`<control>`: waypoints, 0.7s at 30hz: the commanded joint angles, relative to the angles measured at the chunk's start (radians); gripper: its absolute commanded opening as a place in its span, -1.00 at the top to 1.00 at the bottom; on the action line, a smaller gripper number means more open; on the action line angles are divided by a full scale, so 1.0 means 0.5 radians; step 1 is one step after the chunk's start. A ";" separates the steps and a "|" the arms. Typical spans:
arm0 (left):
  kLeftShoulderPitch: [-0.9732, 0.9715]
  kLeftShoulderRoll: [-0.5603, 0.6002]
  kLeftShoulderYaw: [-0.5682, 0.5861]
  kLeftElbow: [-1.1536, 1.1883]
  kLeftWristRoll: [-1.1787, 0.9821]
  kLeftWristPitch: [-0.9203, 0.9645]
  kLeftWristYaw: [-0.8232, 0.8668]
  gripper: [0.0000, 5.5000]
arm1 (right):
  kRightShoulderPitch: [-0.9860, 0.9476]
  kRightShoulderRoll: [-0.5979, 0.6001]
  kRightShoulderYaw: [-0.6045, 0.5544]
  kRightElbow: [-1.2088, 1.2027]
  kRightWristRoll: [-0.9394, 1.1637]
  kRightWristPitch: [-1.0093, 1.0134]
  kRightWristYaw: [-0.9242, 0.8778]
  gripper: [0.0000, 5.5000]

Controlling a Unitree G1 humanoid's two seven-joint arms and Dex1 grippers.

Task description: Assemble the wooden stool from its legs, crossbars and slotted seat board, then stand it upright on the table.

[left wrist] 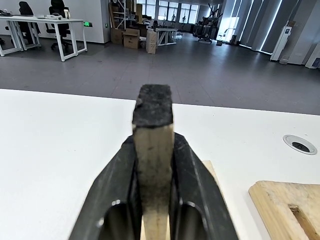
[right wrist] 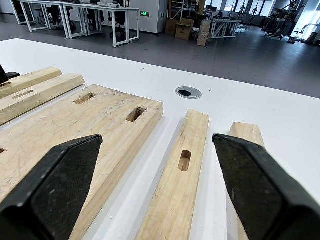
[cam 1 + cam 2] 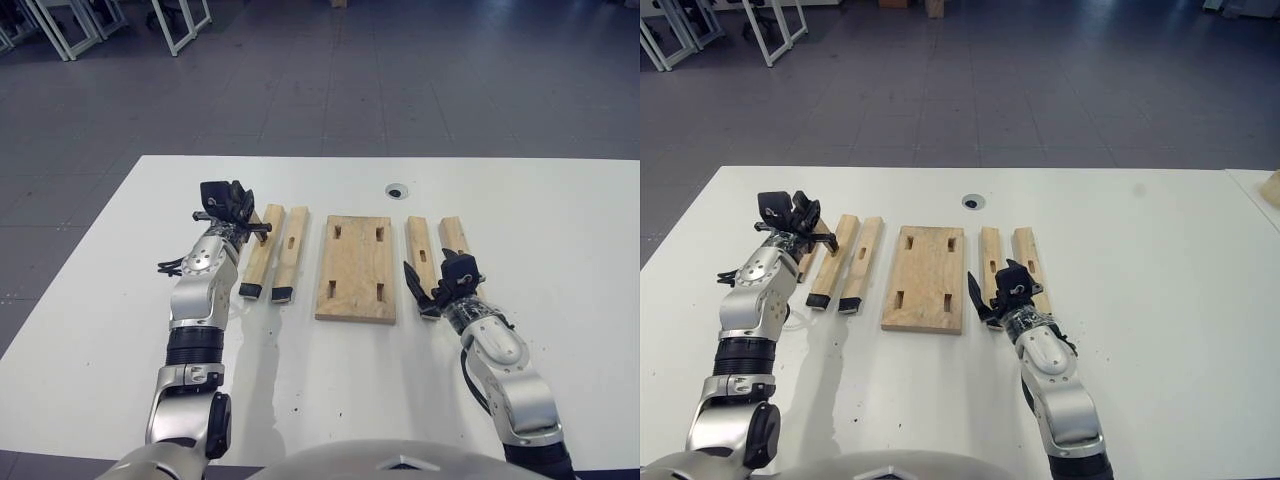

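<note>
Crossbar with a black cap is clamped in my left pincer (image 3: 235, 212) at the left of the table (image 3: 560, 230). Flat beside it lie the outer left leg (image 3: 264, 250), inner left leg (image 3: 289, 252), slotted seat board (image 3: 356, 265), inner right leg (image 3: 420, 248) and outer right leg (image 3: 455, 240); my right pincer (image 3: 438, 282) hangs open over the inner right leg's near end

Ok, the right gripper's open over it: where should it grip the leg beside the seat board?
Probably across its narrow width near the slot, coming from above. The leg lies flat on the table, with gaps to the seat board and the outer leg giving the right gripper room.
</note>
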 commanded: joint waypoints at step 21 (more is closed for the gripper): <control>0.733 -0.218 -0.116 -0.121 0.157 0.352 0.107 0.85 | -0.024 -0.023 0.003 -0.008 -0.020 0.040 0.009 -0.47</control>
